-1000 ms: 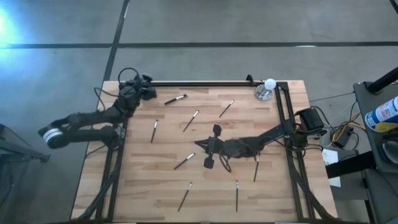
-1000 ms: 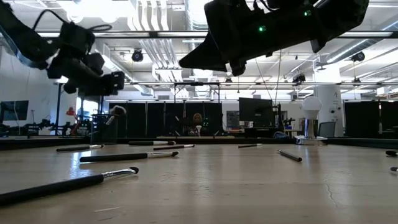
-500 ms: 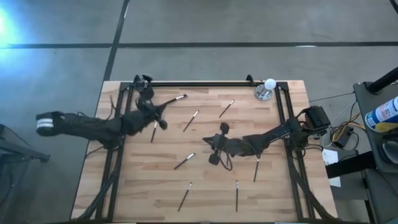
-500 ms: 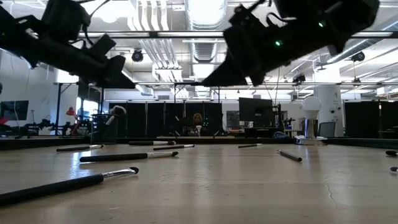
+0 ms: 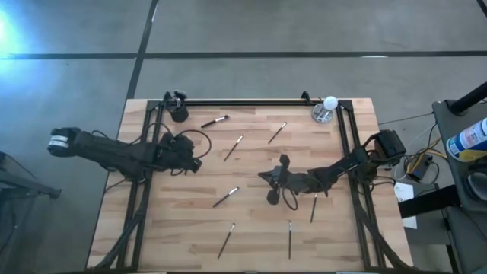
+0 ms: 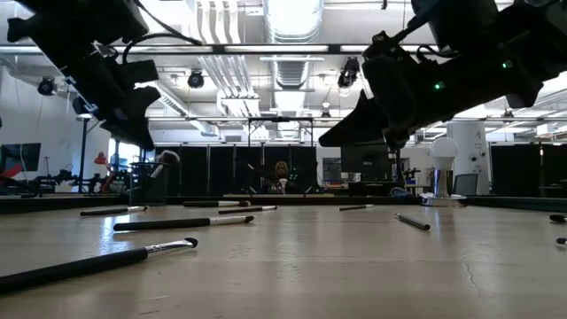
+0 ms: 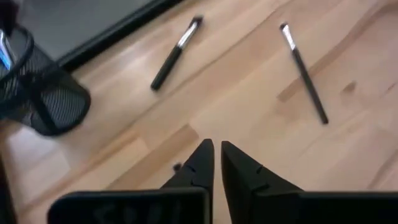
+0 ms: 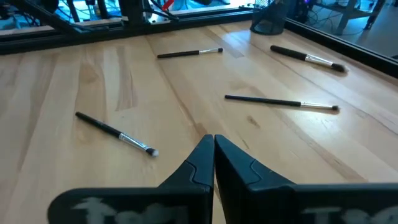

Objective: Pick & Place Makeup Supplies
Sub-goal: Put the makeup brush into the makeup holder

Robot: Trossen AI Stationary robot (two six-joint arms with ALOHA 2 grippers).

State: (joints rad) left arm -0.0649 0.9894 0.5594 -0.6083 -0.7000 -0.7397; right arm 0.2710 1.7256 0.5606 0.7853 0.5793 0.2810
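Right gripper [image 8: 212, 142] is clenched on nothing, the left gripper [image 7: 214, 149] is nearly shut and empty, and with at least seven makeup brushes [image 5: 233, 148] loose on the desk [image 5: 175, 228], expect most work to remain.

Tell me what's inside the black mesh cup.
One fluffy-headed brush sticks up out of the mesh cup. Its dark wall hides anything lower inside.

Both arms low over the table, claws empty.
Left claw [image 5: 194, 162] reaches in from the left edge, fingers [image 7: 200, 163] nearly together. Right claw [image 5: 264, 176] sits mid-table, arm stretched in from the right, fingers [image 8: 202, 155] pressed together.
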